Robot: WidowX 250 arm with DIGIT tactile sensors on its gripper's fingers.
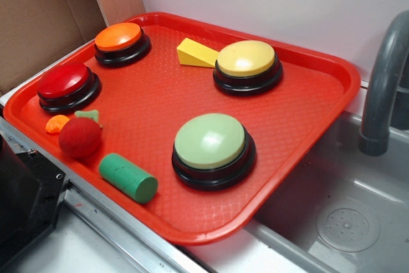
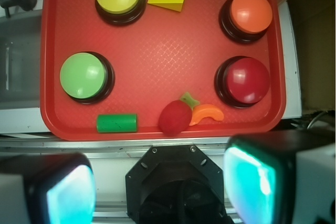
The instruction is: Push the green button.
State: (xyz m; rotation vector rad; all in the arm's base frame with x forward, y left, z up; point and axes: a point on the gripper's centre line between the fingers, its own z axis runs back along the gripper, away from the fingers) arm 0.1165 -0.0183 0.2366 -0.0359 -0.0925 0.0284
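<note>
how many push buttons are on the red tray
4: the green button near the front by the sink, the yellow button behind it, the orange button at the back left, the red button in front of it. None looks hidden.

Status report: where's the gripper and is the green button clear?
Gripper open, off the red plastic tray. Large pale-green domed button untouched. Nothing over it; dark green foam cylinder lies beside it.
</note>
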